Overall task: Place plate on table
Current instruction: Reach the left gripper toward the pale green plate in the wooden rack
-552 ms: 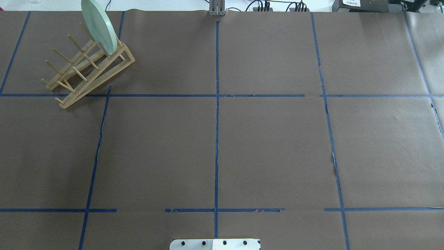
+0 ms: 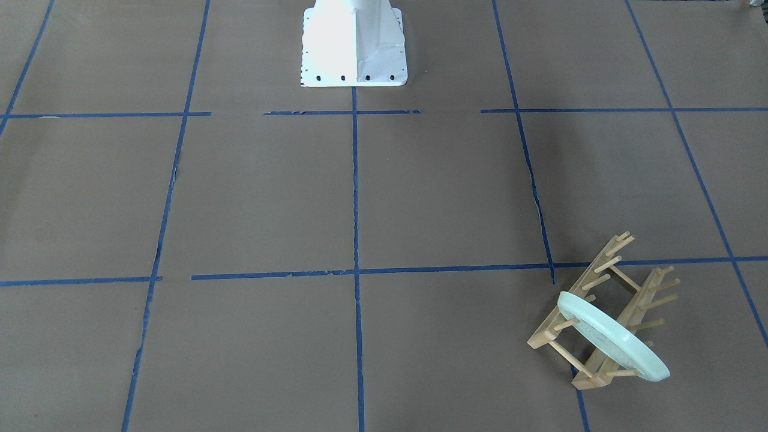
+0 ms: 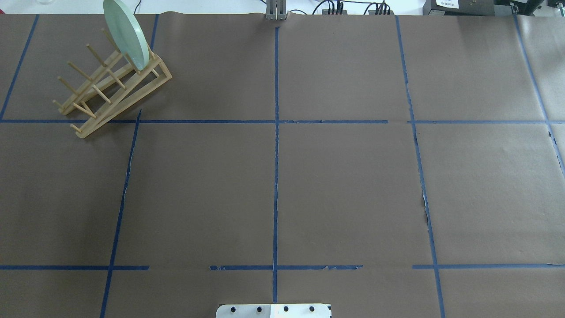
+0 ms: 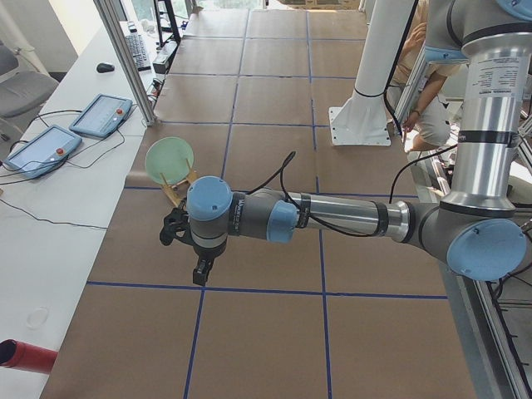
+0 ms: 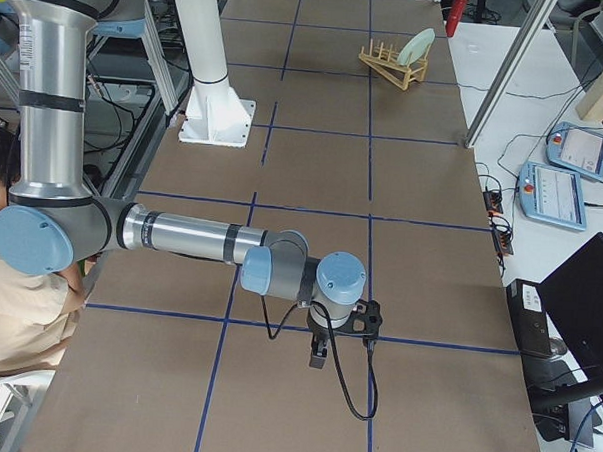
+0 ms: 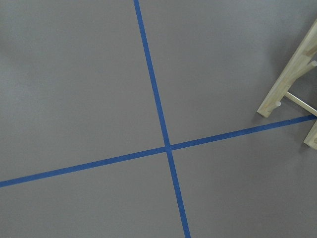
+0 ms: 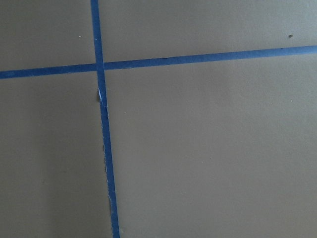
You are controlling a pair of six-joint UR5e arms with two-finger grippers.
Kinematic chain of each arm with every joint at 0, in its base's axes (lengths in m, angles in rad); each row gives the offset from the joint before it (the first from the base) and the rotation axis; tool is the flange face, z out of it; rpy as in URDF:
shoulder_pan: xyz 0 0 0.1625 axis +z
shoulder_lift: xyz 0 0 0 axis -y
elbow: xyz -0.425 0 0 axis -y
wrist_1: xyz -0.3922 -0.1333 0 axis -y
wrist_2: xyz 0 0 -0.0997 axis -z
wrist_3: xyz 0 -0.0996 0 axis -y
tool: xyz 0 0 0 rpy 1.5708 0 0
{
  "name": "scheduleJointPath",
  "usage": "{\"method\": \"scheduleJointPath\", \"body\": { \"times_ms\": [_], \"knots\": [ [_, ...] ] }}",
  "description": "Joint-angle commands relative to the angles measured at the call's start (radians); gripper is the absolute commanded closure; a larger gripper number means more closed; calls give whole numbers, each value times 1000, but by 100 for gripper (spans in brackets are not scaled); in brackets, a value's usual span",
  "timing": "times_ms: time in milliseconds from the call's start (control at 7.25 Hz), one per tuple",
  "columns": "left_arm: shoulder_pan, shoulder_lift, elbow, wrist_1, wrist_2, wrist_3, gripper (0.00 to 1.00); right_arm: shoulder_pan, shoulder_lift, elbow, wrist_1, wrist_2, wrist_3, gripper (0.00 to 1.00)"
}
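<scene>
The pale mint-green plate (image 3: 126,33) stands on edge in the end slot of the wooden peg rack (image 3: 110,88), at the table's far left. It also shows in the front-facing view (image 2: 612,336) and both side views (image 4: 169,159) (image 5: 416,47). The brown table (image 3: 344,185) is marked with blue tape lines. My left gripper (image 4: 199,270) hangs above the table, short of the rack; a rack corner (image 6: 292,84) shows in its wrist view. My right gripper (image 5: 318,355) hangs over the table's right end, far from the plate. I cannot tell whether either is open or shut.
The white robot base (image 3: 273,310) stands at the near middle edge. Tablets (image 4: 79,125) and cables lie on the white bench beyond the table's far edge. A person (image 5: 13,304) sits beside the robot.
</scene>
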Motion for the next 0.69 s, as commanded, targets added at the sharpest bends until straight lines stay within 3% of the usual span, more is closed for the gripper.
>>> {"method": "scheduleJointPath", "body": {
  "times_ms": [0, 276, 414, 552],
  "knots": [
    [2, -26, 24, -7, -67, -98, 0, 0, 0, 0, 0, 0, 0, 0],
    [5, -30, 30, -193, -239, -133, 0, 0, 0, 0, 0, 0, 0, 0],
    [8, -46, 24, -232, -264, -207, 0, 0, 0, 1, 0, 0, 0, 0],
    [29, -137, 33, -254, -261, -349, 0, 0, 0, 1, 0, 0, 0, 0]
  ]
}}
